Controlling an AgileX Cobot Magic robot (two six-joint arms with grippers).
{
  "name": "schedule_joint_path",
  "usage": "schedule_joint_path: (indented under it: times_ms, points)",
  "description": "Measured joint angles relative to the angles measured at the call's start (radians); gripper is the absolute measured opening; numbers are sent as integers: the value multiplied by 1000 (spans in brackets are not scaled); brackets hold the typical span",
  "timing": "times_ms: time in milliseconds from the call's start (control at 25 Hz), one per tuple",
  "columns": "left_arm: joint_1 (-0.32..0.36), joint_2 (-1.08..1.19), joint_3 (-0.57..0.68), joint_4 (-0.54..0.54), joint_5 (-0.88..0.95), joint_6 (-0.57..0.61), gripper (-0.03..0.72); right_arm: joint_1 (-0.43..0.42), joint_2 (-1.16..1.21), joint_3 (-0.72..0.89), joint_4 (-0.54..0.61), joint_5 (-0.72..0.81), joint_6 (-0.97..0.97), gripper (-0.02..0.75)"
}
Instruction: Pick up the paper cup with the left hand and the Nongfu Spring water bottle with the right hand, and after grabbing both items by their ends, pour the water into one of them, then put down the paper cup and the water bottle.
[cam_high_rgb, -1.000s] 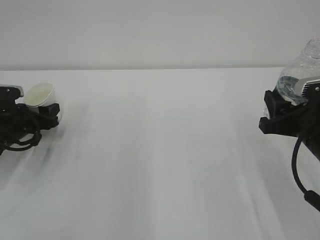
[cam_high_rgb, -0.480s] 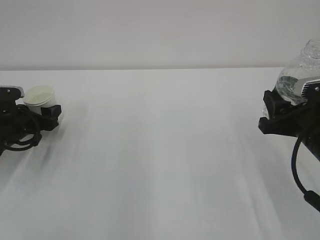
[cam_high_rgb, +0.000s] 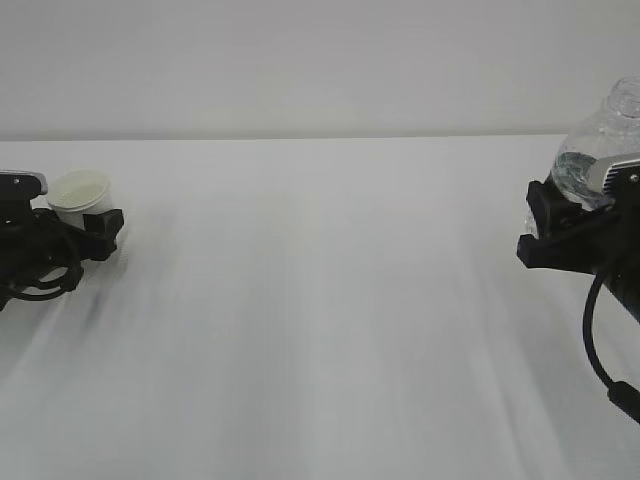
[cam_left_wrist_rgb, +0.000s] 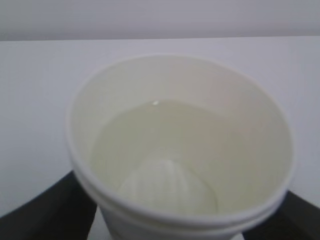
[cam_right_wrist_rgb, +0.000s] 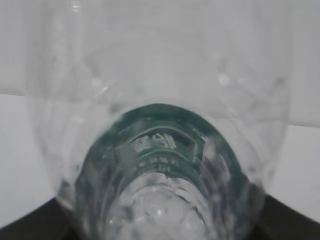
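Paper cup (cam_left_wrist_rgb: 180, 150) upright at bench (cam_high_rgb: 320, 330) left edge, holds water — left hand (cam_high_rgb: 85, 228) fingers flank it, grip indeterminate. Nongfu Spring water bottle (cam_high_rgb: 600, 155) clamped by right hand (cam_high_rgb: 545, 225), right edge. Step: cup release; next, withdraw.

White table (cam_high_rgb: 320, 300), pale wall behind. At far left: left hand (cam_high_rgb: 75, 235), black, low over table, fingers either side of cup (cam_high_rgb: 80, 196). Cup upright, cream inside showing, lower part hidden by fingers; contact with fingers unclear. At far right: right hand (cam_high_rgb: 560, 235), black, grey plate on top, cable looping down to lower right. Bottle (cam_high_rgb: 600, 150) between its fingers, clear, upright, neck near frame edge, held above table. Hands well apart.
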Motion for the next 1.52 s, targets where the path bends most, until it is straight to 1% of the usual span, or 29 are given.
schedule_joint_path:
  times_ms: [160,440,800,960,1200,1520]
  points:
    - [0,0,0,0,26,0,594,0,0,0,0,0,0,430]
    - [0,-2,63,-1,-1,0,594,0,0,0,0,0,2,430]
    - [0,-72,176,-7,-48,0,593,0,0,0,0,0,2,430]
    - [0,-116,246,-9,-106,0,593,0,0,0,0,0,2,430]
    - [0,-192,315,-14,-123,0,592,0,0,0,5,0,18,430]
    - [-2,-285,338,-8,-125,0,589,0,0,0,35,-2,57,430]
